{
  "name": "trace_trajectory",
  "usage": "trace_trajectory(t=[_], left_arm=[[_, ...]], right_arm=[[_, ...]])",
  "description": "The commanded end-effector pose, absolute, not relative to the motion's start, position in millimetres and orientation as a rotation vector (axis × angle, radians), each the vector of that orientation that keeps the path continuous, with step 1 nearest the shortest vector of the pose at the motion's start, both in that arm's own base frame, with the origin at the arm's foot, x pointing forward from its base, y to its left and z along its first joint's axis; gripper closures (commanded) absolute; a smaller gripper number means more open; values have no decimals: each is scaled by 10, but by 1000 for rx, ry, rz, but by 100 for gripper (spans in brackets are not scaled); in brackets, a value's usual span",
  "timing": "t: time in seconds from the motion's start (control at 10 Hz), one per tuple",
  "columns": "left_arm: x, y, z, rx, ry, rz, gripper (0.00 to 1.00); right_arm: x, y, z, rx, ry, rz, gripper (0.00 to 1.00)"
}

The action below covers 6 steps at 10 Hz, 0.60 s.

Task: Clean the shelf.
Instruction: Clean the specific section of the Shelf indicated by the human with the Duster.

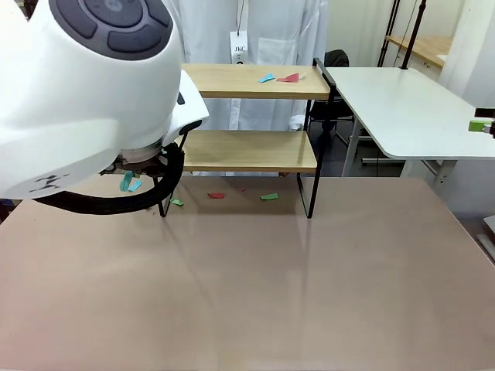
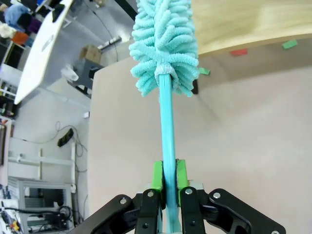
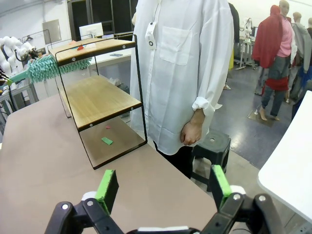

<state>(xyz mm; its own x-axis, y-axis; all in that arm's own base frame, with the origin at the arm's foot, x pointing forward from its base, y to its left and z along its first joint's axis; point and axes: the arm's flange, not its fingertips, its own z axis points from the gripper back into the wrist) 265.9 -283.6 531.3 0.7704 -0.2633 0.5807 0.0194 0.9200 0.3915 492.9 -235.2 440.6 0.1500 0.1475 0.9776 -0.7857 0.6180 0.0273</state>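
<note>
Left gripper (image 2: pixel 169 176): clamped on teal duster (image 2: pixel 163 44) handle, head nr shelf (image 1: pixel 249 151) at table (image 1: pixel 247 294) far side. Right gripper (image 3: pixel 164 181): wide open. Paper scraps (image 1: pixel 288 77) on top board, more underneath.

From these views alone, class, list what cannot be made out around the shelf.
Front view: the left arm hides the shelf's left end and most of the duster.
Left wrist view: the left hand hides the duster's handle end.
Right wrist view: top-board scraps too small to count.
</note>
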Motion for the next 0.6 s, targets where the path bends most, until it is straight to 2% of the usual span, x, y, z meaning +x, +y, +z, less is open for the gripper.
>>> trace_trajectory(t=[0.0,0.2,0.5], left_arm=[[2558,-2843,5412,343,-708,-221,87],[2468,-2698,5541,225,-667,-354,87],[2393,-2315,5652,21,-509,-622,87]], right_arm=[[4934,-2333,4444,630,-1251,742,0],[4934,-2333,4444,630,-1251,742,0],[4934,-2333,4444,630,-1251,742,0]])
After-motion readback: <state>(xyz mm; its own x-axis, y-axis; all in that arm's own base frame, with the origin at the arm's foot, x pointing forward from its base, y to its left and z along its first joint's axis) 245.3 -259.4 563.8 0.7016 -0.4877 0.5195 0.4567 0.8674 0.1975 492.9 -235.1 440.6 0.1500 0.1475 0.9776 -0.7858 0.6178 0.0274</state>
